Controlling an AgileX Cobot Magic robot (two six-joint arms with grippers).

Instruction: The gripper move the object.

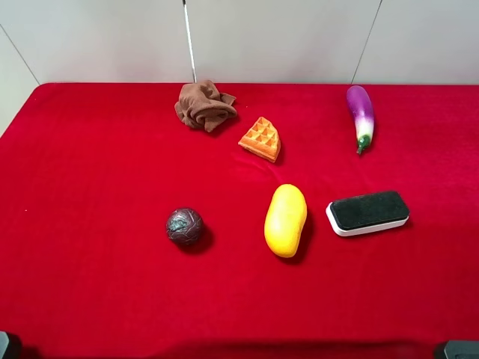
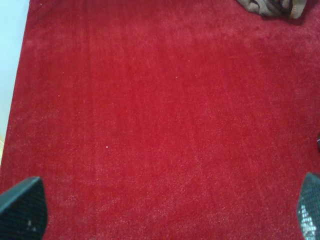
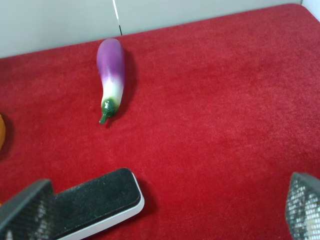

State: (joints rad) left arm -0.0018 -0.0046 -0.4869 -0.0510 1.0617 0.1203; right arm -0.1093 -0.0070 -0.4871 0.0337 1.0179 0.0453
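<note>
The object, a glossy yellow oval (image 1: 285,220), lies on the red cloth right of the middle, between the dark brown ball (image 1: 185,226) and a black-and-white eraser (image 1: 367,212). Neither gripper is near it. My left gripper (image 2: 165,212) is open and empty over bare red cloth, with only its two black fingertips (image 2: 22,210) showing. My right gripper (image 3: 165,210) is open and empty just above the eraser (image 3: 97,202), with one fingertip (image 3: 305,205) to the side. In the high view only dark arm parts show at the bottom corners (image 1: 7,345).
An orange waffle wedge (image 1: 260,139) and a crumpled brown cloth (image 1: 204,105) lie at the back middle. A purple eggplant (image 1: 361,114) lies at the back right and also shows in the right wrist view (image 3: 111,70). The cloth's edge shows in the left wrist view (image 2: 270,6).
</note>
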